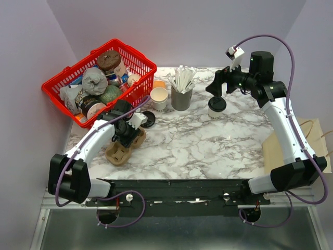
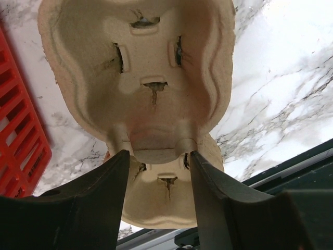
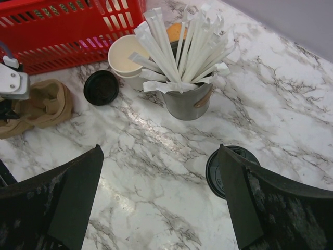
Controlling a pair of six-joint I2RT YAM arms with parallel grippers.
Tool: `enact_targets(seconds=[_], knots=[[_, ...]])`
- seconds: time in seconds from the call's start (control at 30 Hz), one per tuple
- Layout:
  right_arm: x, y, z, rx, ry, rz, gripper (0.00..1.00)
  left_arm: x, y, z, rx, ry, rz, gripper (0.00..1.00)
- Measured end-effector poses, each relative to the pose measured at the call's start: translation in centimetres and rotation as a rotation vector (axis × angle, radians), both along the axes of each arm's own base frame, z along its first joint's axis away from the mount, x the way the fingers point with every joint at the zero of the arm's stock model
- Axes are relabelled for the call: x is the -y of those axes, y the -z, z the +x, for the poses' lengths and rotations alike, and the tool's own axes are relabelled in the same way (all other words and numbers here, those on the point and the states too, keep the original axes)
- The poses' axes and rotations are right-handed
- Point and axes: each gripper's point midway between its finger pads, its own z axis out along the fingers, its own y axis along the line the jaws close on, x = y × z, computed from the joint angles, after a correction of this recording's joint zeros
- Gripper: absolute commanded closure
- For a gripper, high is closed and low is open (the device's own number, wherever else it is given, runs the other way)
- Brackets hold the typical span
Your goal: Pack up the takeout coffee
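The takeout coffee [image 1: 216, 107], a small cream cup with a black lid, stands upright at the back right of the marble table. In the right wrist view its lid [image 3: 218, 172] is partly hidden behind my right finger. My right gripper [image 1: 217, 87] is wide open and empty well above the cup, and it also shows in the right wrist view [image 3: 158, 148]. My left gripper [image 1: 126, 135] is closing on a ridge of the brown pulp cup carrier [image 1: 120, 150] at the left. In the left wrist view, the left gripper [image 2: 156, 153] is closing on the carrier [image 2: 140, 78], and its other cup well shows below.
A red basket [image 1: 136, 54] of packed items stands at the back left. A stack of cream cups [image 1: 159, 98], a grey cup of white sticks [image 1: 181, 96] and a loose black lid [image 1: 148, 119] stand mid-back. A brown paper bag [image 1: 296, 143] lies at the right edge.
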Motion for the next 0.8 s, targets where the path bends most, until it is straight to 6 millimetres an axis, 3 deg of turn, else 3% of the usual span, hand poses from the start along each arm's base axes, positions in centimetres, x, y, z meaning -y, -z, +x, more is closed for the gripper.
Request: enact_targets(seconds=[0.67,0.8], knots=[[-0.08,0.95,0.39,-0.021,0.001,-0.003,0.00,0.10,0.27,0.18,-0.024,-0.019,-0.016,0.48],[-0.09,0.94,0.41,-0.020,0.001,-0.002,0.00,0.08,0.61,0.14,-0.038,-0.018,-0.012,0.53]])
